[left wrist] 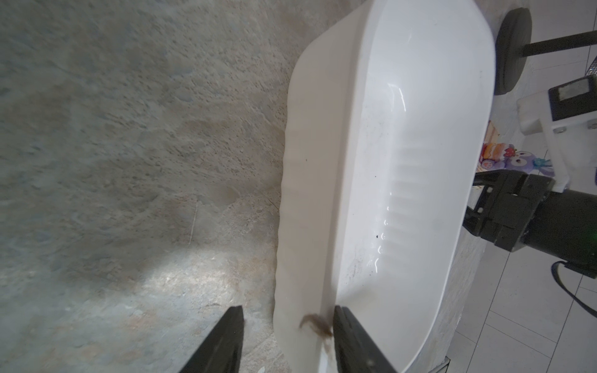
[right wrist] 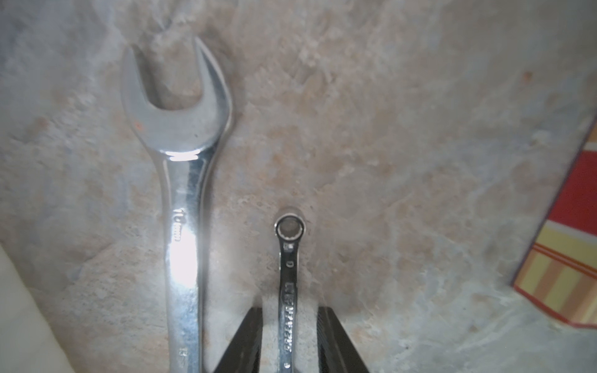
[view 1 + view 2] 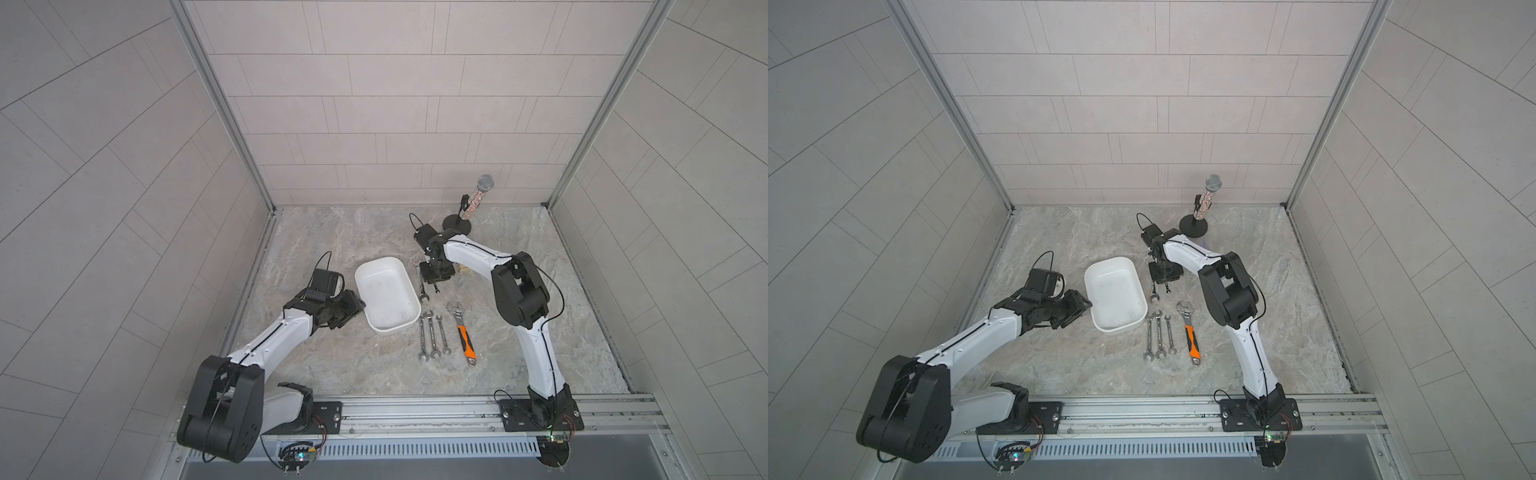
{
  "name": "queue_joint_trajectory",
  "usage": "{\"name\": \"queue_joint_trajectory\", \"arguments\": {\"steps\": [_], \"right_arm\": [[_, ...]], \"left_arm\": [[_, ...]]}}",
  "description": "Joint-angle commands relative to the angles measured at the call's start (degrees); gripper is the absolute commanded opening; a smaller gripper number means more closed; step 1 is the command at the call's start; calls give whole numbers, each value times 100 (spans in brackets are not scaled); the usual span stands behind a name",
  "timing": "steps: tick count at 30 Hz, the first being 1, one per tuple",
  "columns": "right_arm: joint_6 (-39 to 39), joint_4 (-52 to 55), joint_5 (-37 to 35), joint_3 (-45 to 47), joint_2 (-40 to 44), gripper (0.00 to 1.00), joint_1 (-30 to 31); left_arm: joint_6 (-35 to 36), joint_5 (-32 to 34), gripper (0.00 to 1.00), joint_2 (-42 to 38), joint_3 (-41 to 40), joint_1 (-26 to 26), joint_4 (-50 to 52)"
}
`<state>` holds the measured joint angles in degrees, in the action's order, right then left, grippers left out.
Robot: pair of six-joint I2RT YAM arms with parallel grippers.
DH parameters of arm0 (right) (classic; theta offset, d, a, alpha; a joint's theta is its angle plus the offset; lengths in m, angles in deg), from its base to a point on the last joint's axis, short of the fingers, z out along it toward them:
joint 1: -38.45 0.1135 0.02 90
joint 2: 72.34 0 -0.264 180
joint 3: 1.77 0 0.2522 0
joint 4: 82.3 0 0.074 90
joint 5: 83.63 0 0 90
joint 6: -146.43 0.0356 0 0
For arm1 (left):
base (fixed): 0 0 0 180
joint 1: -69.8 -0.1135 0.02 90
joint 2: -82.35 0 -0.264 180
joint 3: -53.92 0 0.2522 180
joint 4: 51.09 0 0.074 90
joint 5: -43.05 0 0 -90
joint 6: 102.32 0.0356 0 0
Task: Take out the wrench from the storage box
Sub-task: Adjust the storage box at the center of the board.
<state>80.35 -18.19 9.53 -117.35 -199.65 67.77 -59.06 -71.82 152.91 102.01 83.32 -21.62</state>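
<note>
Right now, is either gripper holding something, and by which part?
Nothing is held. The left gripper stands open astride the rim of the storage box. The right gripper stands open around the small wrench, which lies on the table.

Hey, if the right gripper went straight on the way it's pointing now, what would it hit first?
Probably the small ring-end wrench lying between the right gripper's fingers, or the stone tabletop right under it. Depth is hard to judge, but nothing else shows in that line.
</note>
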Motion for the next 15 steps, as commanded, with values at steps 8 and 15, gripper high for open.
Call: {"name": "queue_joint_trajectory", "arguments": {"steps": [8,15], "right_arm": [[50,-483,140,1154,1517,41,438],[224,-978,378,1683,1695,40,983]], "left_arm": [[-91,275,65,-488,118,-34,34],[-135,222,67,117,548,54,-129]]}}
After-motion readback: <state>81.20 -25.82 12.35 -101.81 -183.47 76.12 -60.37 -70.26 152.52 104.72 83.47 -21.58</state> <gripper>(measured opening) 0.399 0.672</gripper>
